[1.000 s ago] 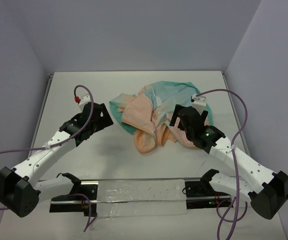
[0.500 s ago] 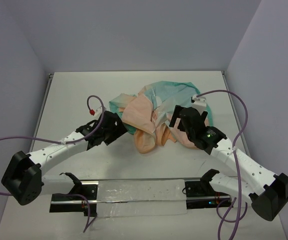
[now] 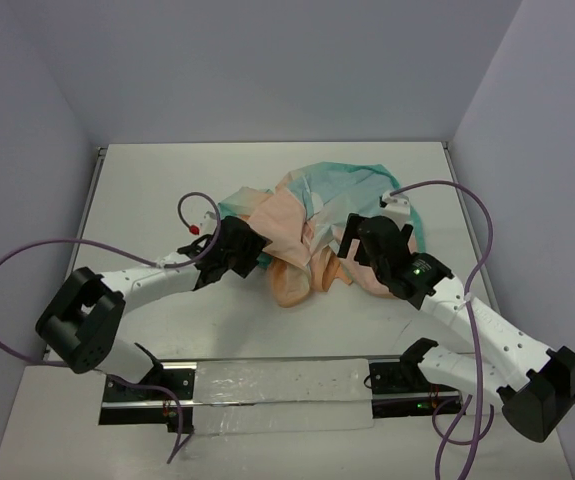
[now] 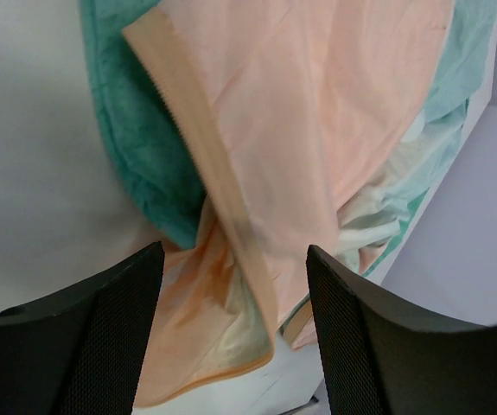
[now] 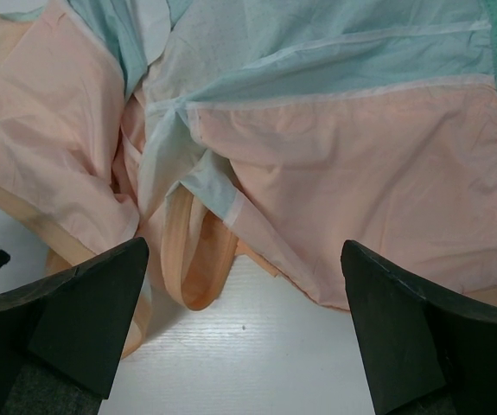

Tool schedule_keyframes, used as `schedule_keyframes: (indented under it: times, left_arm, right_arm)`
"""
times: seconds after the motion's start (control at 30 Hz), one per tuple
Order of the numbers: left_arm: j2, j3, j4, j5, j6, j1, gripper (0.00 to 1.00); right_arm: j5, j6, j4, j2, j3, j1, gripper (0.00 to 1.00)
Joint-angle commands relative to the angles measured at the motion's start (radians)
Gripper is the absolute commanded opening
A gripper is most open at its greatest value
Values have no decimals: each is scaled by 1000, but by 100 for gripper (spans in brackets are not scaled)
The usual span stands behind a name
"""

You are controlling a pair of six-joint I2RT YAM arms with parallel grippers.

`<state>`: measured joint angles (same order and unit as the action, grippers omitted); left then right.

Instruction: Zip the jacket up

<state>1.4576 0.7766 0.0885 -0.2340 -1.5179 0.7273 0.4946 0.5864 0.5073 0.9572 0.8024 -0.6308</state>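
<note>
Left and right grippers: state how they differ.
The left gripper sits at the jacket's teal left edge; the right gripper sits at its peach right side. The left gripper's fingers frame a peach hem band; the right gripper's frame a loop and bare table. Both are open, empty.

Top view: the body of the left tool (image 3: 250,250) covers its own fingertips and the edge of the jacket (image 3: 302,215) at 9 o'clock. The right tool (image 3: 359,240) masks folds at 3 o'clock. The zipper is too small to identify.

Left wrist view: the jacket is cut off by the top edge, and the left fingers (image 4: 84,337) by the bottom edge.

Right wrist view: the jacket runs past the top, left and right edges. The right fingers (image 5: 66,311) are cut off at the bottom.
</note>
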Motion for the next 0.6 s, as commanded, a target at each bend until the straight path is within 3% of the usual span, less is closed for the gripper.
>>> schedule_keyframes:
  times: [0.0,0.2,0.33,0.4,0.5,0.53,0.57]
  left_arm:
    - [79,97,-76,-54,-17,-10,73]
    - [232,176,-122,21,14,-50,71]
    - [276,214,-67,-8,31,-52,62]
    - [254,213,-38,-48,56,-56,36]
    - [196,222,-11,-114,142,-61,9]
    - [158,232,-2,-141,201,-62,0]
    - [131,246,11,-165,219,-62,0]
  right_arm:
    - [13,13,26,-46,28,-6,100]
    - [12,14,64,-77,35,-6,100]
    - [30,24,91,-86,46,-7,100]
    - [32,25,92,-104,39,-6,100]
    - [49,48,107,-112,28,-4,100]
    - [73,77,133,-106,28,-1,100]
    - [74,81,149,-96,30,4,100]
